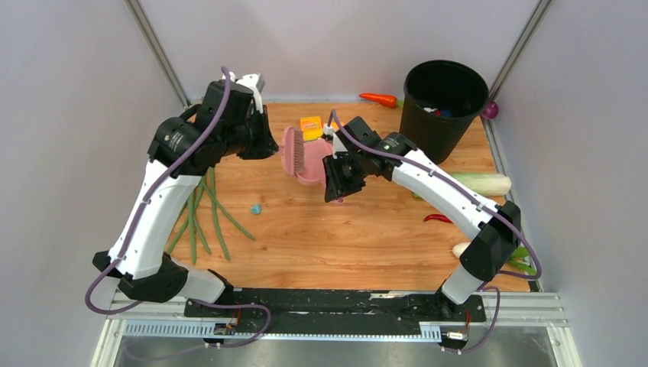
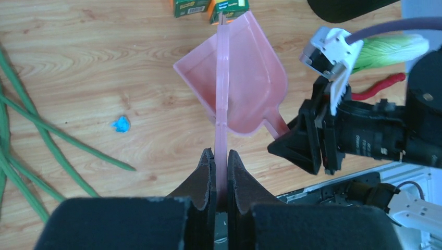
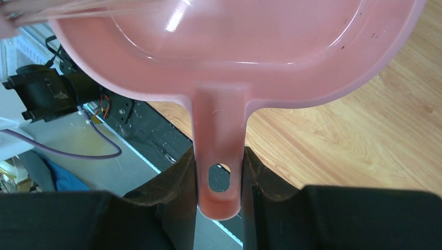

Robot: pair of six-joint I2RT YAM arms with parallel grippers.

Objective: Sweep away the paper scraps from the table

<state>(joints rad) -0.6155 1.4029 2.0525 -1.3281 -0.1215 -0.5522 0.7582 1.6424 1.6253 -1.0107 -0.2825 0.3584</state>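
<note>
One light-blue paper scrap point(image 1: 256, 208) point(image 2: 121, 124) lies on the wooden table point(image 1: 344, 237), left of both tools. My left gripper point(image 1: 267, 145) point(image 2: 221, 153) is shut on the thin handle of a pink brush point(image 1: 294, 153) point(image 2: 222, 94), seen edge-on. My right gripper point(image 1: 334, 180) point(image 3: 219, 151) is shut on the handle of the pink dustpan point(image 1: 312, 170) point(image 3: 234, 52) point(image 2: 255, 88). The dustpan is held tilted above the table, and the brush is held in the air above it. No scraps show in the pan.
A black bin point(image 1: 443, 103) stands at the back right, with blue bits inside. Yellow-orange boxes point(image 1: 311, 126) and a carrot point(image 1: 380, 99) sit behind the tools. Green beans point(image 1: 206, 218) lie left; a cabbage point(image 1: 481, 183) and red chili point(image 1: 437, 219) lie right.
</note>
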